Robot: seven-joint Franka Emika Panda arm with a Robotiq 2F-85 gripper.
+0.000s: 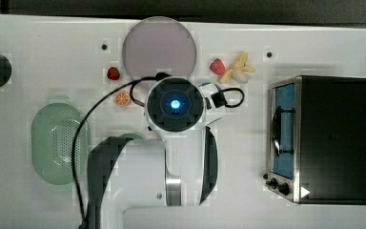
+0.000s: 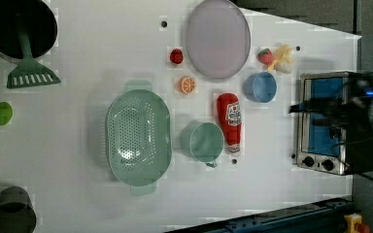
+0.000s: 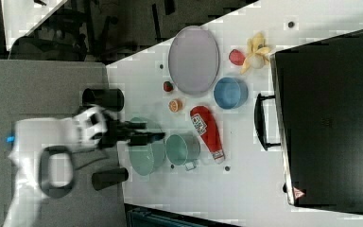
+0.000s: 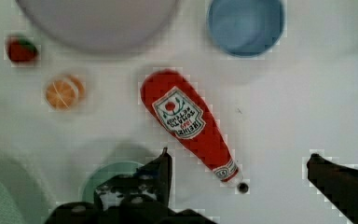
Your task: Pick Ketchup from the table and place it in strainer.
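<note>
The Ketchup [image 4: 186, 121] is a red squeeze bottle with a white label. It lies flat on the white table, between a blue bowl and a green cup [image 2: 206, 141]. My gripper [image 4: 238, 155] hangs above it, open wide with nothing held; the bottle's narrow capped end lies between the two dark fingers [image 4: 163, 165]. In the left view the Ketchup [image 2: 229, 121] lies to the right of the mint-green strainer [image 2: 110, 131], with the cup between them. In the right view my gripper [image 3: 149, 133] hangs in front of the strainer [image 3: 144, 163]. The strainer [image 1: 38, 138] has nothing in it.
A grey plate [image 2: 217, 39], a blue bowl [image 2: 261, 87], an orange slice [image 2: 187, 85], two strawberries and a banana [image 2: 282, 57] lie near the bottle. A toaster oven [image 1: 324, 138] stands at the top view's right. A green spatula [image 2: 29, 73], black pot and lime are at the left view's left.
</note>
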